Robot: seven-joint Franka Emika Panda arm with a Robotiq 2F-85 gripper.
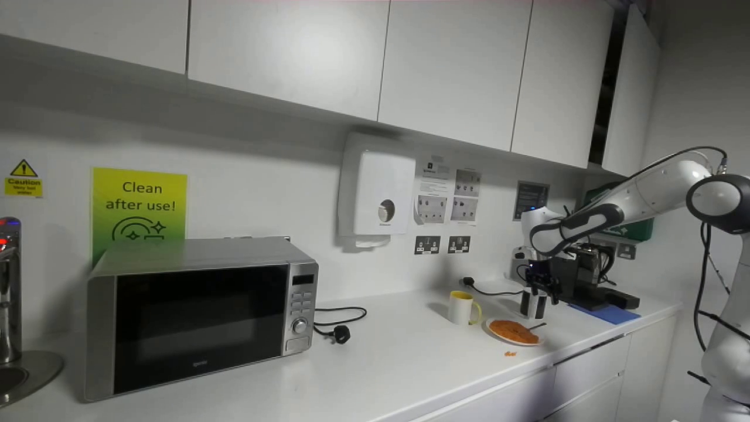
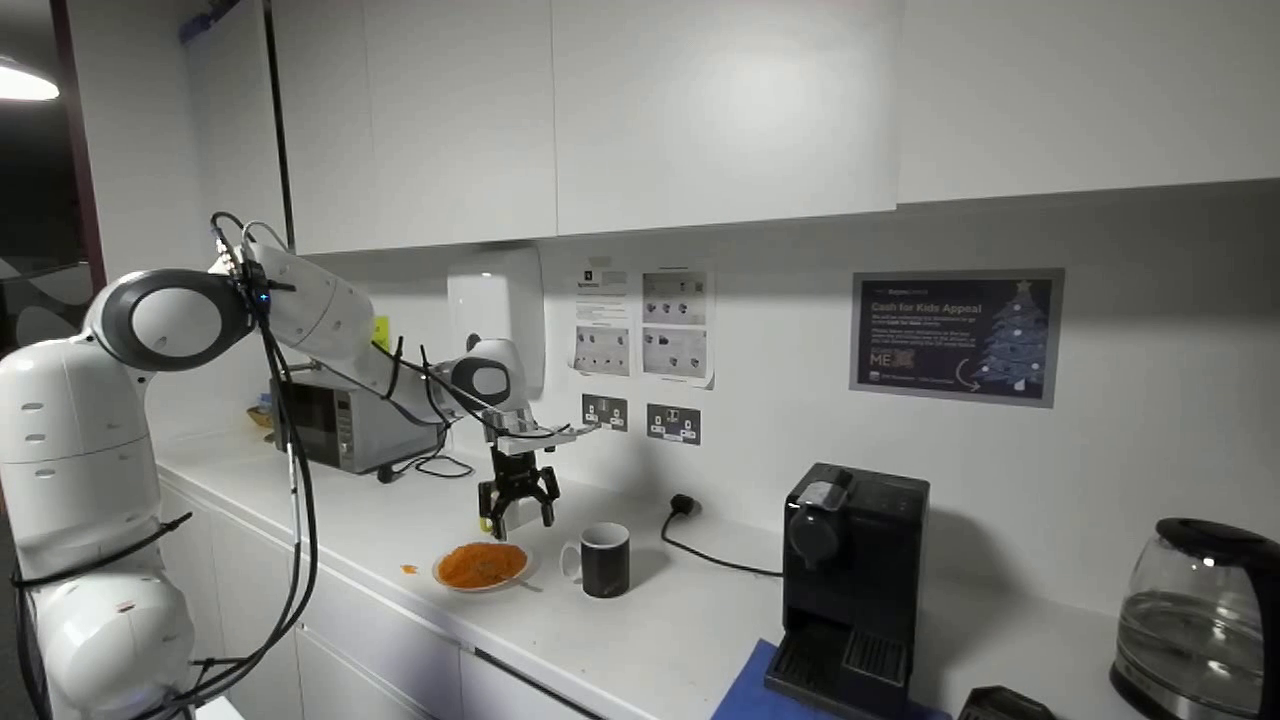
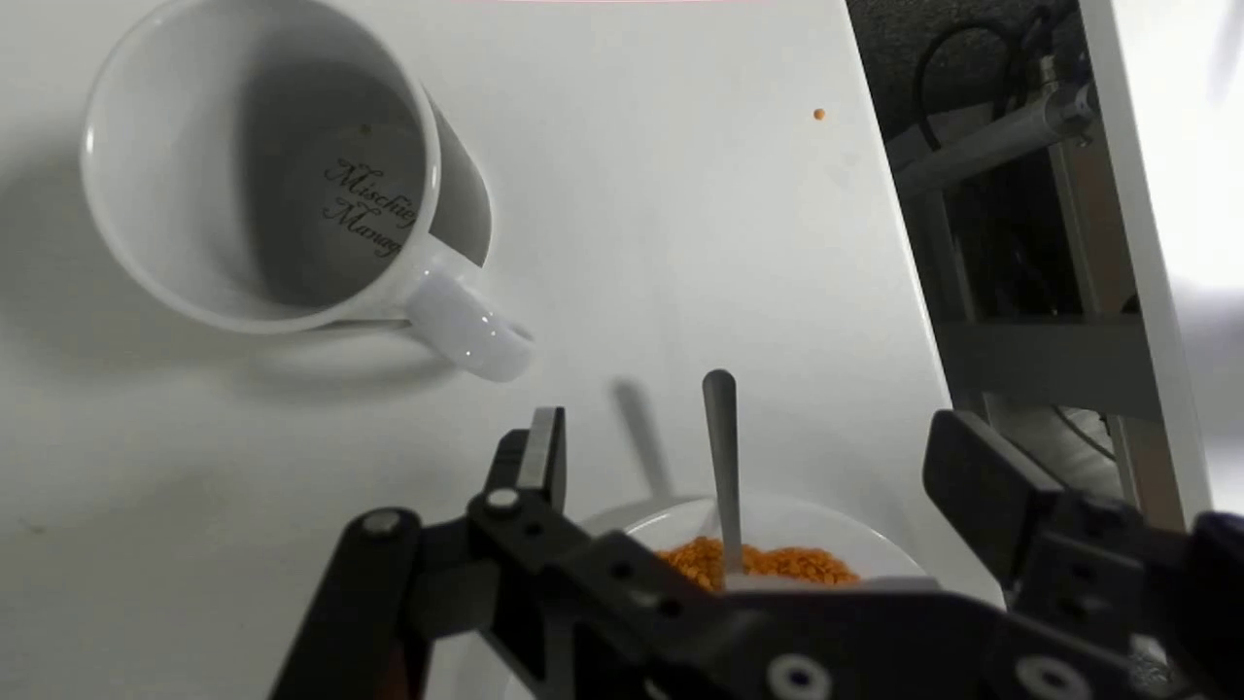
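White wall cupboards (image 1: 293,53) hang above the kitchen worktop (image 1: 375,366), as I view them remotely; white base units (image 1: 589,358) stand below it. On the pale wall (image 1: 252,199) between, I note double sockets (image 1: 427,244). In an exterior view, a lamp (image 2: 25,82) glows at upper left.

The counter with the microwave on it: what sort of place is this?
Probably a shared kitchen, perhaps in a workplace: there's a microwave, a coffee machine and a yellow-green sign reading "Clean after use!", which suggests several people use it.
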